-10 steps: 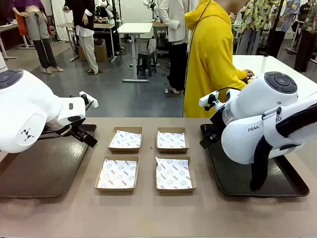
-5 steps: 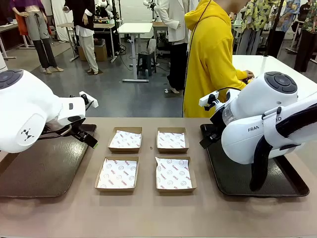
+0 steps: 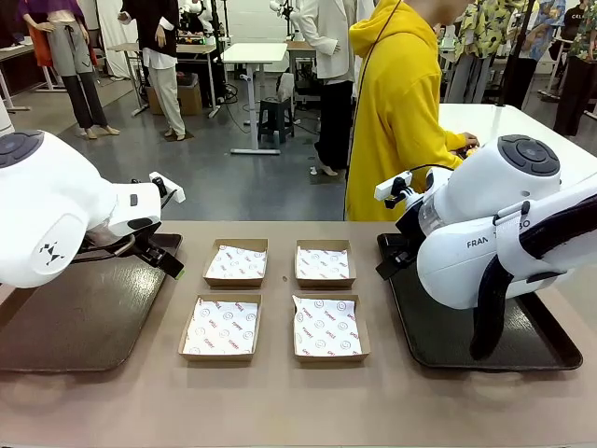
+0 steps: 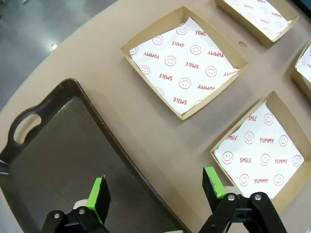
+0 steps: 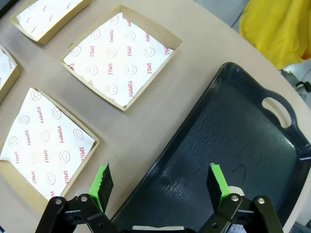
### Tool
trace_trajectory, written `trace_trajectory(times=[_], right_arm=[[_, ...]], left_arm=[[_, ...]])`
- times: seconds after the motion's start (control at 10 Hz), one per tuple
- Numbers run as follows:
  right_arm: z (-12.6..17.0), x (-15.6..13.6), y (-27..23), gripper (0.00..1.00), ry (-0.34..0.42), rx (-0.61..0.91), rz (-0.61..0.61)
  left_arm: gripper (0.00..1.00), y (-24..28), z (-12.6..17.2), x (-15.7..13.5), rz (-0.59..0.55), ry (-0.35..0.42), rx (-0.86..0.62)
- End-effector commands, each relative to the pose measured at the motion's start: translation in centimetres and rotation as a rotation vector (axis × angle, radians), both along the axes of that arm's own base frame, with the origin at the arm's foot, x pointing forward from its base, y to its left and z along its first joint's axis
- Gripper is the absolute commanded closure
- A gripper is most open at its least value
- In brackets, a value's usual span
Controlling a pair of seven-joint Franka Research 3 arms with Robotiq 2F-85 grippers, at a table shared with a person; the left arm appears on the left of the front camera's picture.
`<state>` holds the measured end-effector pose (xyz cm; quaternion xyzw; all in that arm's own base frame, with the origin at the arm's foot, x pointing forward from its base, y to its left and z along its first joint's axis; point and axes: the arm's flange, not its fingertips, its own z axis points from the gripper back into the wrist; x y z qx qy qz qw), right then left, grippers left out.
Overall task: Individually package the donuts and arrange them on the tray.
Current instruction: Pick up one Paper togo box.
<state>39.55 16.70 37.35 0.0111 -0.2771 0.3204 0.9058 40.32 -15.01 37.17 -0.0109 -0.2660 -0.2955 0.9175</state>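
Observation:
No donuts are in view. Four square cardboard boxes lined with printed paper sit in the middle of the table: two at the back (image 3: pixel 236 262) (image 3: pixel 325 262) and two at the front (image 3: pixel 221 327) (image 3: pixel 326 327), all without contents. My left gripper (image 4: pixel 155 189) hovers open over the inner edge of the left dark tray (image 4: pixel 53 160), with nothing between its green pads. My right gripper (image 5: pixel 160 182) hovers open over the inner edge of the right dark tray (image 5: pixel 243 141), also holding nothing.
The left tray (image 3: pixel 84 317) and the right tray (image 3: pixel 448 341) flank the boxes, both bare. A person in a yellow hoodie (image 3: pixel 396 112) stands at the far side, turned toward a white table (image 3: pixel 504 121) behind. Bare tabletop runs along the near edge.

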Motion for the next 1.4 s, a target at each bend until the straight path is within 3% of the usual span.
trace_trajectory(times=[0.0,0.1,0.3,0.5,0.8,0.9,1.0,1.3], right_arm=[[0.0,0.0,0.0,0.00,0.000,0.000,0.000],[0.1,-1.7,-0.6,0.00,0.043,-0.001,0.013],[2.0,-8.5,-1.8,0.00,0.043,-0.001,0.063],[4.1,-15.4,-3.3,0.00,0.110,-0.080,0.043],[4.0,-20.5,-5.7,0.00,0.220,-0.172,-0.043],[3.3,-19.5,-6.8,0.00,0.215,-0.176,-0.041],[11.2,-10.7,-0.3,0.00,0.202,-0.152,-0.016],[11.2,-10.7,-0.3,0.00,0.202,-0.152,-0.016]], left_arm=[[0.00,0.0,0.0,0.0,0.000,0.000,0.000],[0.00,1.1,-0.3,-1.4,0.016,0.021,0.034],[0.00,3.4,1.4,-7.1,-0.041,0.046,0.042],[0.00,5.3,3.0,-12.4,-0.088,0.108,0.071],[0.00,6.5,3.1,-17.3,-0.088,0.161,0.062],[0.00,6.7,2.6,-17.4,-0.070,0.145,0.058],[0.00,2.4,9.4,-6.5,-0.087,0.164,0.093],[0.00,2.4,9.4,-6.5,-0.087,0.164,0.093]])
